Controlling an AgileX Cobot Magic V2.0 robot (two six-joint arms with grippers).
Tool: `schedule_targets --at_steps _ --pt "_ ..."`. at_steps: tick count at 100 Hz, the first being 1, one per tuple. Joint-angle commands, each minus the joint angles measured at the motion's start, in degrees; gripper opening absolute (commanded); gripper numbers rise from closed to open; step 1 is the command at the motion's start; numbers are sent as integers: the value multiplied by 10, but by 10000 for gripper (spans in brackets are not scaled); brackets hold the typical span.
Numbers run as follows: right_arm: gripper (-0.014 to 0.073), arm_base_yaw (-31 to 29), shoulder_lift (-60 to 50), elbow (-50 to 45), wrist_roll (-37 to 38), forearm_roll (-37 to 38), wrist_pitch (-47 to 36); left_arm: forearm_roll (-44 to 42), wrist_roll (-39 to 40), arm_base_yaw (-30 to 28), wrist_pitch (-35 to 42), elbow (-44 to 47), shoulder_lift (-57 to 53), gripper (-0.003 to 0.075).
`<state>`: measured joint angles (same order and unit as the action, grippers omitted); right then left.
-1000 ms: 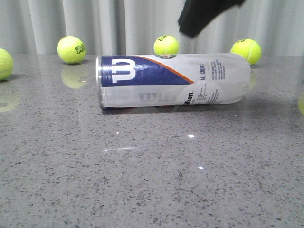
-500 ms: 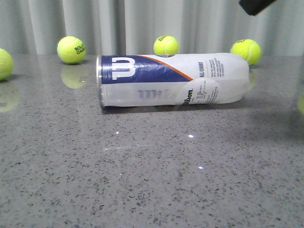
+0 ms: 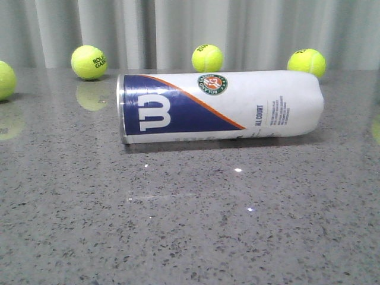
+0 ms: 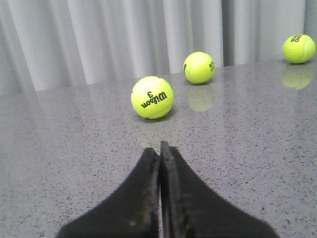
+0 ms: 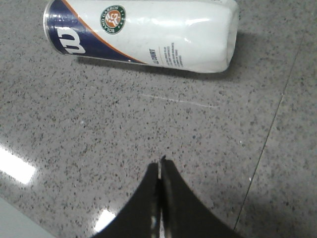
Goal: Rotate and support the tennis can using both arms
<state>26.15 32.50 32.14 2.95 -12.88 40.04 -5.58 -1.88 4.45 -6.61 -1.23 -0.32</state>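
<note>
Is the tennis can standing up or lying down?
Lying down. The tennis can rests on its side on the table, silver rim facing left.

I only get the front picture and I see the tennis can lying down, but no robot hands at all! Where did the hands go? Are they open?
Observer: The right gripper is above the table on the near side of the tennis can, not touching it. Its fingers are pressed together.
Operator: And the other hand?
Observer: The left gripper is shut too, and empty. It points at a tennis ball marked Wilson 3.
Operator: Does that hand see the can?
Observer: No, only balls: a second ball and a third ball lie farther off, by the curtain.
</note>
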Motion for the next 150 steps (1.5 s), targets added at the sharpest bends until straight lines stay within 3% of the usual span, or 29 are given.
schedule_targets --at_steps 1,28,46,53,70,77,91,112,140,150 --pt "-58 -4 -23 0 0 -2 -12 5 2 -1 20 -54 -20 -21" --pt "-58 -4 -33 -1 0 -2 35 90 6 0 -217 -260 88 -21" --pt "-58 -4 -33 -1 0 -2 35 120 6 0 -318 -370 206 3" --pt "-58 -4 -33 -1 0 -2 35 153 5 0 -350 -405 247 95" --pt "-58 -4 -33 -1 0 -2 35 268 -36 0 -408 -443 332 445" --pt "-58 -4 -33 -1 0 -2 35 326 -36 0 -437 -446 367 508" --pt "-58 -4 -33 -1 0 -2 35 461 -54 0 -482 -446 442 513" --pt "-58 -4 -33 -1 0 -3 35 661 -209 0 -464 -450 567 513" --pt "-58 -4 -33 -1 0 -5 35 799 -297 13 -502 -493 789 512" --pt "-58 -4 -33 -1 0 -13 35 877 -382 45 -518 -513 865 512"
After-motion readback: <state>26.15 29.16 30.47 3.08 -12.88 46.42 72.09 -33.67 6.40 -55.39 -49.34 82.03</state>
